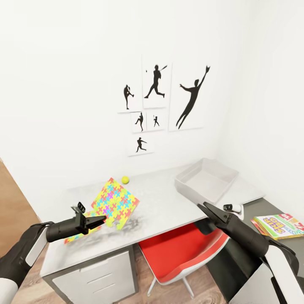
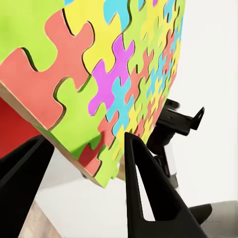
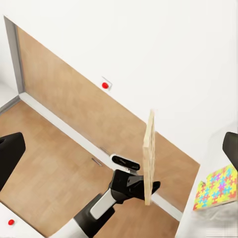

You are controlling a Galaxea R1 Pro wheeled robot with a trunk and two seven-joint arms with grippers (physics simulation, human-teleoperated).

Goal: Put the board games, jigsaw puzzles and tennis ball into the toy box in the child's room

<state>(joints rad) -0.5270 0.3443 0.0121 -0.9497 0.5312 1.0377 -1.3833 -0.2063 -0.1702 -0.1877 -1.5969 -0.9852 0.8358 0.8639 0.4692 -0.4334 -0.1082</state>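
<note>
Multicoloured and tilted up off the grey counter (image 1: 169, 202), one jigsaw puzzle (image 1: 115, 202) is hanging in the left claw (image 1: 98, 220), which is pinching its lower edge. In the left wrist view the two dark fingers (image 2: 148, 193) are standing on either side of the board's thin wooden edge (image 2: 106, 181), closed onto it, with the puzzle's bright face (image 2: 99, 64) rising away from the camera. In the right wrist view the same board (image 3: 148, 157) is showing edge-on, upright, held by the left claw (image 3: 144, 188) in front of the wooden doors (image 3: 54, 148).

A second jigsaw puzzle (image 1: 76, 237) is lying flat on the counter just under the left claw; the right wrist view is also catching it (image 3: 216, 187) at the counter's edge. The tennis ball (image 1: 125, 180) is resting on the counter beyond the lifted puzzle, near the wall. The toy box (image 1: 207, 179), pale grey, is sitting on the counter's right part, well apart from the puzzle.

The right claw (image 1: 202, 205) is hovering at the counter's front edge before the toy box, carrying nothing, its fingers spread wide at the two sides of the right wrist view. A red chair (image 1: 177, 253) is tucked under the counter. Board games (image 1: 279, 224) are lying stacked on the bed (image 1: 270, 207) at right.
</note>
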